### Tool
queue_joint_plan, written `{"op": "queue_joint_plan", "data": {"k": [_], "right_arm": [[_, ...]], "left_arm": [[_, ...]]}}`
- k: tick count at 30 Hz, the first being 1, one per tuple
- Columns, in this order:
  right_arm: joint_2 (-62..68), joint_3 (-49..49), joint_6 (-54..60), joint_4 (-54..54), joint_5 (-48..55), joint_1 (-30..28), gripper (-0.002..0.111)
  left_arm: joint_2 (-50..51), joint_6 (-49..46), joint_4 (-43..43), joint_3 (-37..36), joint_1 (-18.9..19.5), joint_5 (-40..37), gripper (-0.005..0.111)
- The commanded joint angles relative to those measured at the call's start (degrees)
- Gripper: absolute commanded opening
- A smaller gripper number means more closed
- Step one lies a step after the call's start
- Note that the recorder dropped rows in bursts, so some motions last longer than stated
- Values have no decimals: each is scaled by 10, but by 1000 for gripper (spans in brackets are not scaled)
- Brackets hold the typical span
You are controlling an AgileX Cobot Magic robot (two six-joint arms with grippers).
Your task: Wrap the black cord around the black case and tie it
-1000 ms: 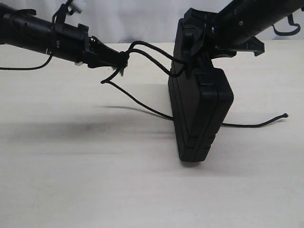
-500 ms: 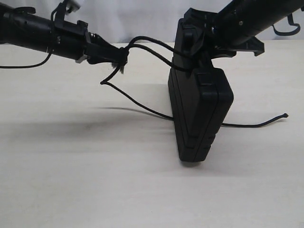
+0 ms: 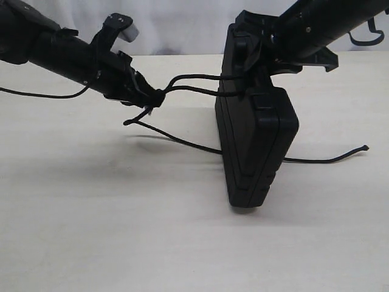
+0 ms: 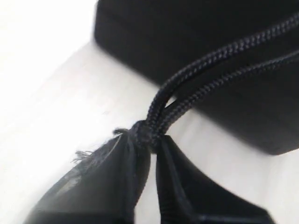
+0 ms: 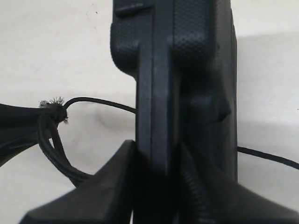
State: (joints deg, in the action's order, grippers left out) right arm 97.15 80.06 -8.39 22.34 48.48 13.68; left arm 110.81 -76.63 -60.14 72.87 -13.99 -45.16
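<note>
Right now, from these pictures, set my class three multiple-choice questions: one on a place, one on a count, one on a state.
1. Where does the black cord's free tip lie?
A. On the table, right of the black case in the exterior view.
B. Inside the case.
C. On top of the case.

2. How many cord strands span the air from the left gripper to the case's upper part?
A. None.
B. Two.
C. Five.

3. What state is the left gripper in?
A. Wide open, empty.
B. Shut on the case.
C. Shut on the cord.

Answers:
1 A: the tip rests on the table beyond the case.
2 B: the left wrist view shows a pair.
3 C: its fingers pinch the cord at the knot.
</note>
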Motion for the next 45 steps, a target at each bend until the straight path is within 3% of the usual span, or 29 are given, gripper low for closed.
{"op": "queue_joint_plan", "data": {"k": [1, 6, 22, 33, 45], "right_arm": [[0, -4, 0, -7, -6, -1, 4], [0, -4, 0, -7, -6, -1, 4], [0, -4, 0, -7, -6, -1, 4], [0, -4, 0, -7, -12, -1, 4], [0, -4, -2, 9, -37, -1, 4]], "left_arm": [[-5, 31, 7, -1, -1, 11, 0], [-5, 30, -54, -1, -1, -30, 0], [-5, 34, -74, -1, -1, -106, 0], [-5, 76, -18, -1, -1, -86, 0], [-5, 76, -22, -1, -1, -64, 0]]}}
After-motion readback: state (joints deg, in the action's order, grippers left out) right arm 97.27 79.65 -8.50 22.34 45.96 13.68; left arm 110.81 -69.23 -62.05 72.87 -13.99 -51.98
